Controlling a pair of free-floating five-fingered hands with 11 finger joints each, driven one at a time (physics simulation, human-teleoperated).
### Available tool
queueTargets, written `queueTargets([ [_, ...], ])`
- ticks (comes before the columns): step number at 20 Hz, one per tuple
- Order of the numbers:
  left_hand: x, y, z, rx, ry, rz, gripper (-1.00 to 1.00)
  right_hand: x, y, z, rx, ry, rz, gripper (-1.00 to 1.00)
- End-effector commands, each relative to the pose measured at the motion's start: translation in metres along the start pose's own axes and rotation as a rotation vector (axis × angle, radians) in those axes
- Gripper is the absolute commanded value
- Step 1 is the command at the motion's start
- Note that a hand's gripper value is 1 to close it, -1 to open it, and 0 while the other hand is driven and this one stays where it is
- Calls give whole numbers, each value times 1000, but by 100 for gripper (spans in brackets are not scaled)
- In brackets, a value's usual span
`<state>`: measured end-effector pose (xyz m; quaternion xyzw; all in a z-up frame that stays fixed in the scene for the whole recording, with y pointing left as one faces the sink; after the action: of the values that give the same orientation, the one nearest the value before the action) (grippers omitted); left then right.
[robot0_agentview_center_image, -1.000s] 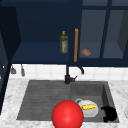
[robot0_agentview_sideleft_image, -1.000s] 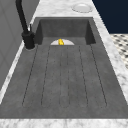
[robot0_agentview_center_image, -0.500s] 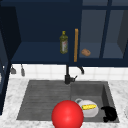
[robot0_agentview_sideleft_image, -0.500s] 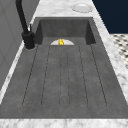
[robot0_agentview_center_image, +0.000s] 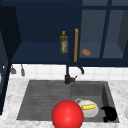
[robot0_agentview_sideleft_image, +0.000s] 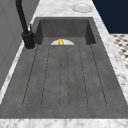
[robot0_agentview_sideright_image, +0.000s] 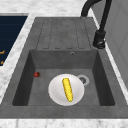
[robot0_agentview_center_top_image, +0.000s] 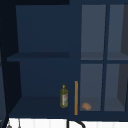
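Though bottle (robot0_agentview_center_image: 63, 42) bears label, writing unreadable.

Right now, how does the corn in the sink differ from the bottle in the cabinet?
The corn lies flat on a white plate in the sink basin; the bottle stands upright on the cabinet shelf. The corn is bright yellow; the bottle is dull olive green with a pale label. The corn is close to the right robot hand; the bottle is high above it. Both are long and slim.
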<state>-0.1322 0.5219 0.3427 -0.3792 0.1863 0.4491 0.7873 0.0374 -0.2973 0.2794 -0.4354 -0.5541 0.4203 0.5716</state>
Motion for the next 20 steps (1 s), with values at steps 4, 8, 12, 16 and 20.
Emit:
queueTargets([
  [4, 4, 3, -9, 80, 139, 58, -100, 0, 0, 0, 0, 0, 0, 0],
  [8, 6, 4, -10, 83, 131, 75, -100, 0, 0, 0, 0, 0, 0, 0],
  [12, 8, 5, -13, 84, 135, 96, -100, 0, 0, 0, 0, 0, 0, 0],
  [16, 10, 6, -14, 84, 139, 119, -100, 0, 0, 0, 0, 0, 0, 0],
  [20, 14, -2, -18, 58, 129, 167, -100, 0, 0, 0, 0, 0, 0, 0],
])
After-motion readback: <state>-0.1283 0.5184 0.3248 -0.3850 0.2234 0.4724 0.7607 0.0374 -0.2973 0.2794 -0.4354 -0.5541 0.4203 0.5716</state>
